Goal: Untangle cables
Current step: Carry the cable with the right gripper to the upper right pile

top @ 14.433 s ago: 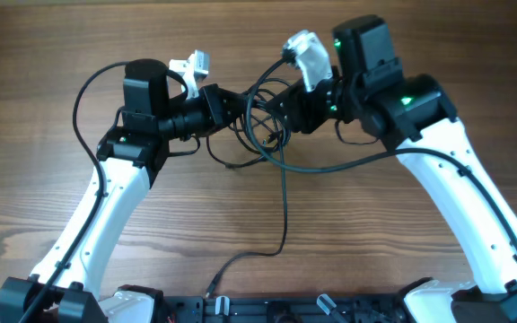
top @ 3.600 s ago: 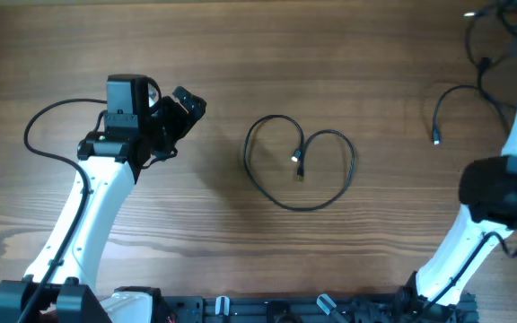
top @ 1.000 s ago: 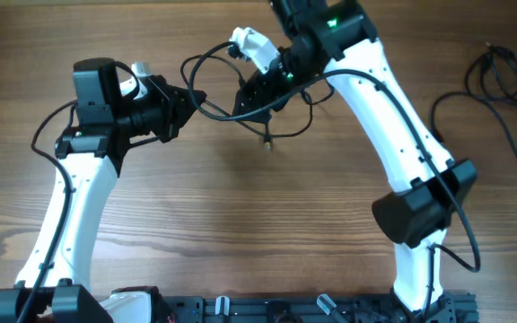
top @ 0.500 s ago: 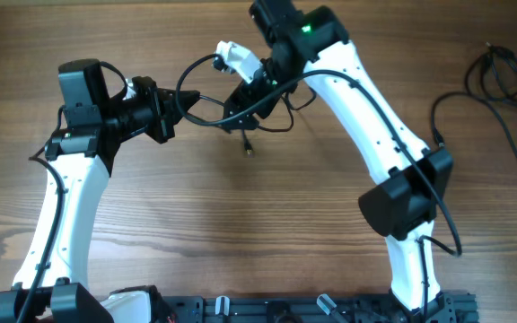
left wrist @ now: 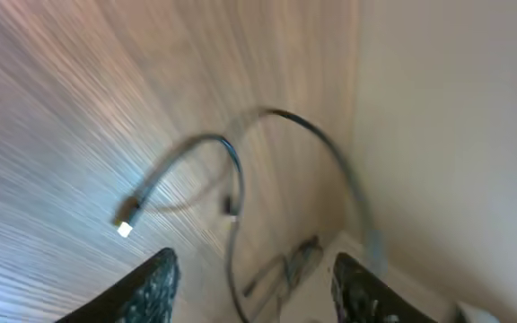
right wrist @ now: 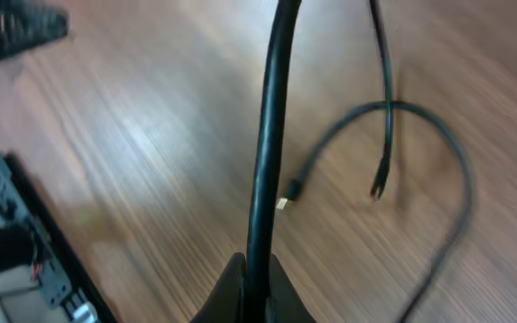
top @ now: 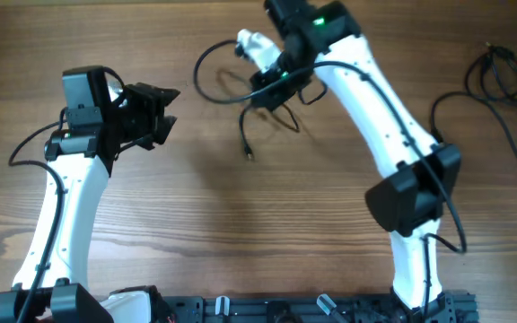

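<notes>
Jaws on the left gripper (top: 167, 115) are wide apart with nothing in them, and the jaws on the right gripper (top: 269, 88) are squeezed tight on a thin black cable (top: 201, 59). From above, the wooden table (top: 240, 233) fills the picture. The held cable is up off the table near its far edge, and its shadow falls on the wood under it. One big loop of the right arm's own cable bends out toward the left gripper but does not touch it. A loose tail of the held cable hangs down toward the middle of the table and ends in a small plug (top: 249, 154); I cannot tell if the plug touches the wood. A second cable (top: 436, 112) lies flat at the right end of the table, well apart from both grippers. From the left wrist, the picture is blurry. Two dark fingers (left wrist: 155, 285) of the left gripper (left wrist: 258, 289) show at the bottom, spread wide, with part of the cable between them. The cable (left wrist: 196, 148) curves above the table in front of them, and its plug (left wrist: 126, 224) has a bright tip. From the right wrist, the right gripper (right wrist: 254, 292) is at the bottom, pinched tight on the cable (right wrist: 272, 135), which goes straight up out of the picture. Lower down, close to the table (right wrist: 151, 135), more thin black cord makes a loop, and two small ends show, one of them a plug (right wrist: 285, 200) with a shiny tip.
</notes>
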Controlling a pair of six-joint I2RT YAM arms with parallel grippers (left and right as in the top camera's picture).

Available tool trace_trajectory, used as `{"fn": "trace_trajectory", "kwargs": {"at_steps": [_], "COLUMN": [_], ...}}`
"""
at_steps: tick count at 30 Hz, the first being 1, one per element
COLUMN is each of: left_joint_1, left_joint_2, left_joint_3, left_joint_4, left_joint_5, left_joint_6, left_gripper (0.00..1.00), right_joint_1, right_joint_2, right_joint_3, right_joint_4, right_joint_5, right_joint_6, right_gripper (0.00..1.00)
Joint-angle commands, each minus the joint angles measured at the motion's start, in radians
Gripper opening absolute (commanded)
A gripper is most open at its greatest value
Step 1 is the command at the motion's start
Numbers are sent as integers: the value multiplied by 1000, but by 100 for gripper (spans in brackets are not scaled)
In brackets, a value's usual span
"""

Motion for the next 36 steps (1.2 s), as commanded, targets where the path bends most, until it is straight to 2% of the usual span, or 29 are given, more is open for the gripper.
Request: {"fn": "trace_trajectory", "kwargs": {"at_steps": [1,3,6,7,9,16,21,28,29,30,31,34,36], "left_joint_1": [3,-10,-73,-111,-146,-175,-175,-175,-175,-175,-175,-175,-175], "left_joint_2": [-20,-20,-20,-20,-20,-19,-19,-19,-19,-19,-19,-19,-19], "left_joint_3": [9,9,9,9,9,9,9,9,9,9,9,9,9], "left_joint_4": [-26,-13,66,85,83,83,83,83,83,83,83,83,83], "left_joint_5": [-116,-118,-123,-153,-178,-178,-178,-178,-178,-178,-178,-178,-178], "left_joint_6": [98,135,282,305,304,304,304,304,304,304,304,304,304], "left_gripper": [57,57,58,66,100,100,100,100,100,100,100,100,100], "right_joint_1": [-94,-201,-381,-470,-601,-944,-1031,-1038,-1038,-1038,-1038,-1037,-1036], "right_joint_2": [-179,-282,-399,-438,-474,-431,-315,-42,-16,-1,11,-8,-40], "right_joint_3": [83,85,85,85,85,74,74,74,74,74,74,75,75], "right_joint_4": [17,44,57,58,58,40,91,170,165,156,148,135,113], "right_joint_5": [116,139,142,154,173,293,365,370,371,362,334,254,223], "right_joint_6": [192,280,367,412,475,551,571,545,544,537,506,504,518], "right_gripper": [4,4,4,4,4,4,4,4,9,50,75,88,90]}}
